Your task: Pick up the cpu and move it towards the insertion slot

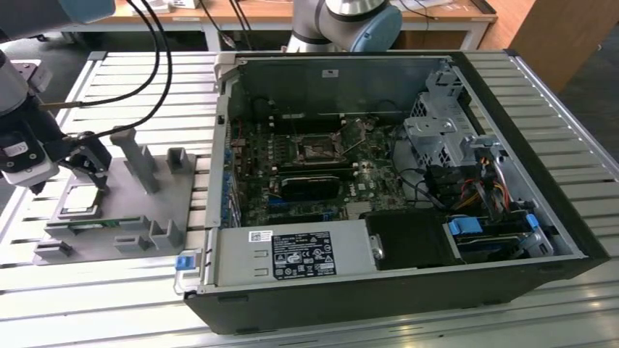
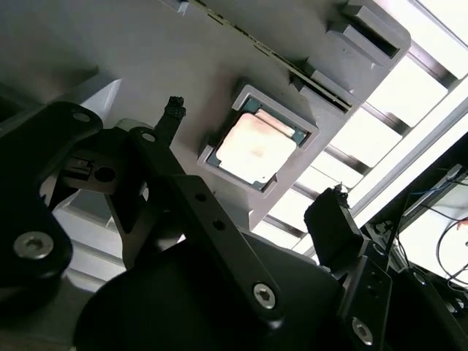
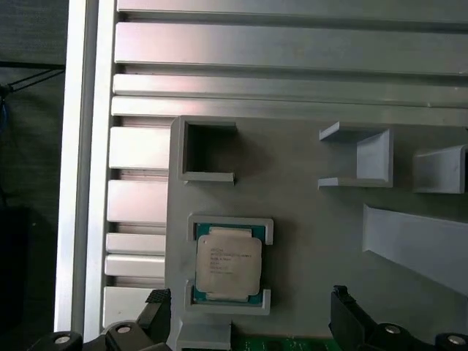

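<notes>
The cpu point(image 3: 228, 263) lay flat in its shallow framed seat, silvery top up and a green rim showing round it, in both wrist views. The seat belonged to a grey holder plate point(image 3: 307, 241), which also carried a walled square pocket point(image 3: 208, 150) just beside the cpu and several upright grey posts point(image 1: 135, 156). A narrow green circuit strip point(image 1: 92, 225) ran along the plate close to the cpu's seat.

The fingers point(image 2: 333, 227) were spread wide and held nothing. In the second wrist view one dark tip stood to each side of the seat, with the cpu between them and neither tip touching it. In the exterior view they hung low over the plate, straddling the chip, at the end of the grey arm point(image 1: 19, 109), which came in from the exterior view's left under black cables point(image 1: 155, 58).

The plate rested on the slatted metal table point(image 1: 116, 304), on the exterior view's left of an open computer case point(image 1: 387, 304). Inside the case, the insertion slot point(image 1: 317, 150) sat on the motherboard point(image 1: 261, 174), a dark square framed in metal, with a longer black block point(image 1: 309, 185) just beside it. The slot was well apart from the cpu, with the case wall between them.
</notes>
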{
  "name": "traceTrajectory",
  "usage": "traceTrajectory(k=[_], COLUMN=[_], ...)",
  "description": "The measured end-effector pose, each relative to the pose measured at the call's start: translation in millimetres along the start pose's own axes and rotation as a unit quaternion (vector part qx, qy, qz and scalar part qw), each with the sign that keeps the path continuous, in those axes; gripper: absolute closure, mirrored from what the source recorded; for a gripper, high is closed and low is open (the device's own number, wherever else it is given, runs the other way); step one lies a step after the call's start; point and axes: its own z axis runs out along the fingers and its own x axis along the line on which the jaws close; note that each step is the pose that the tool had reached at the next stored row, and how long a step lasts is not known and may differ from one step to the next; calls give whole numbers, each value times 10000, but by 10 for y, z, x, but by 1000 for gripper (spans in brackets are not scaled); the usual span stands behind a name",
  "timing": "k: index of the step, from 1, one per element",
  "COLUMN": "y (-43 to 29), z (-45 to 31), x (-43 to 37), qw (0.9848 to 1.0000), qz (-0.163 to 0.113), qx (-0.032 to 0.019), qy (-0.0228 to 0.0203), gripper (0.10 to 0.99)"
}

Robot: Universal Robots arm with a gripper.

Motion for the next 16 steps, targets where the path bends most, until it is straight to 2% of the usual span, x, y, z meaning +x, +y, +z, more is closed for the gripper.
traceTrajectory(k=[16], y=[39], z=[183], x=[49], qw=[10000], qz=[-1], qx=[-6], qy=[-1], gripper=[149])
